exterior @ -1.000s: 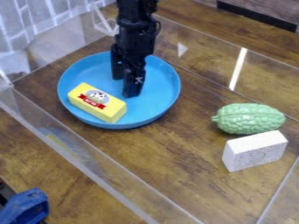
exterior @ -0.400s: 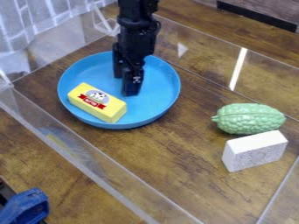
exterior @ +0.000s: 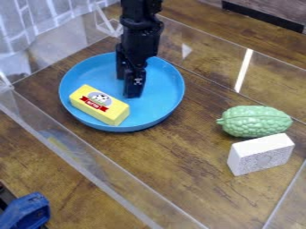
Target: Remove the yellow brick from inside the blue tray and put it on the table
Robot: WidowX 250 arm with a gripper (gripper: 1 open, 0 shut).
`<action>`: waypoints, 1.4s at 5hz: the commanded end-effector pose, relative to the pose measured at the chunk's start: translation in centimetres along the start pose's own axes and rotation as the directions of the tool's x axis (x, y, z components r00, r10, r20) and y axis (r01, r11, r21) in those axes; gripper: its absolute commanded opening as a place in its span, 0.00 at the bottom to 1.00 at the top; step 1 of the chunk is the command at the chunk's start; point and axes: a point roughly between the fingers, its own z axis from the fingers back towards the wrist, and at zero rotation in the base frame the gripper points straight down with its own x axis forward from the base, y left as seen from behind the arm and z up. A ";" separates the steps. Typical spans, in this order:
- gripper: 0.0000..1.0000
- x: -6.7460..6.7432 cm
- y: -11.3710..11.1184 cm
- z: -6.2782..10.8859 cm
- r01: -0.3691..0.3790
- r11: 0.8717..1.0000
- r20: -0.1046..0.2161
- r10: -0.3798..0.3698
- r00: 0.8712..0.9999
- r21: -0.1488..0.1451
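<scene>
- Lying nearest, at 4 o'clock on the table (exterior: 143, 179): white-grey block (exterior: 260, 154), matte and square-edged, with a green knobbly gourd-shaped thing (exterior: 253, 120) just beyond it.
- Showing underneath: dark wood planks under a glossy clear sheet, glaring in streaks.
- Resting inside the blue tray (exterior: 167, 111), toward its 7 o'clock rim: yellow brick (exterior: 100, 104), small, flat-faced, red-and-white label facing up.
- Curving round it: shallow round bright-blue dish, smooth plastic, raised rim.
- Hanging farther back, at 1 o'clock from the brick: black gripper (exterior: 131, 84), pointing down into the tray, fingers spread apart, clamping nothing.
- Judging the step as the approach: shifting toward 7 o'clock, squaring fingers across the brick's short sides, sinking low before pinching, lifting clear of the rim.
</scene>
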 end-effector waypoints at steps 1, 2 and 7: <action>1.00 -0.3 -0.2 -1.7 0.042 0.999 -0.021 -0.043 0.999 -0.027; 1.00 -0.4 0.0 -1.7 0.058 0.998 -0.016 -0.058 0.998 -0.023; 1.00 -1.0 1.2 -1.6 0.117 0.993 0.009 -0.117 0.993 0.002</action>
